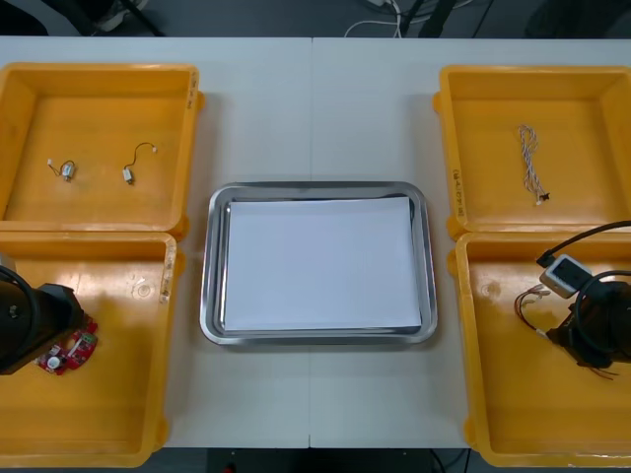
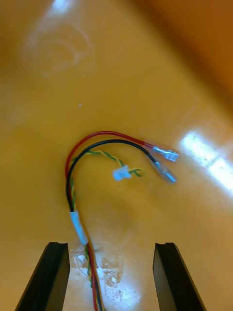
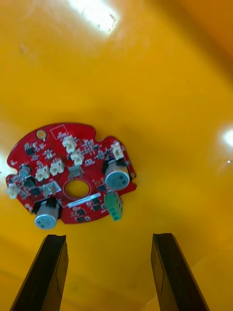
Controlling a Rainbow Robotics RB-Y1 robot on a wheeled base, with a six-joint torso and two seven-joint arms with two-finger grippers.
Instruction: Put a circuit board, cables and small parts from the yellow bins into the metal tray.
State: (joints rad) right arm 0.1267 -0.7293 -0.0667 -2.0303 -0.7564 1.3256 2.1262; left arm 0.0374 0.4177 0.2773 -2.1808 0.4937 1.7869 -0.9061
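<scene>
A round red circuit board (image 3: 73,177) lies flat on the orange bin floor just beyond my left gripper (image 3: 109,272), whose fingers stand open and apart from it. From the front, the board (image 1: 69,351) peeks out beside the left arm in the near left bin (image 1: 148,394). My right gripper (image 2: 110,277) is open over the near right bin (image 1: 493,394), with a red, black and yellow cable (image 2: 80,194) running between its fingers, closer to the left one. That cable (image 1: 530,304) shows by the right arm. The metal tray (image 1: 209,286) is white inside.
The far left bin (image 1: 187,148) holds two small metal parts (image 1: 64,169) (image 1: 129,174) with short wires. A twisted blue and white cable (image 1: 530,163) lies in the far right bin (image 1: 449,148). Bare table lies around the tray.
</scene>
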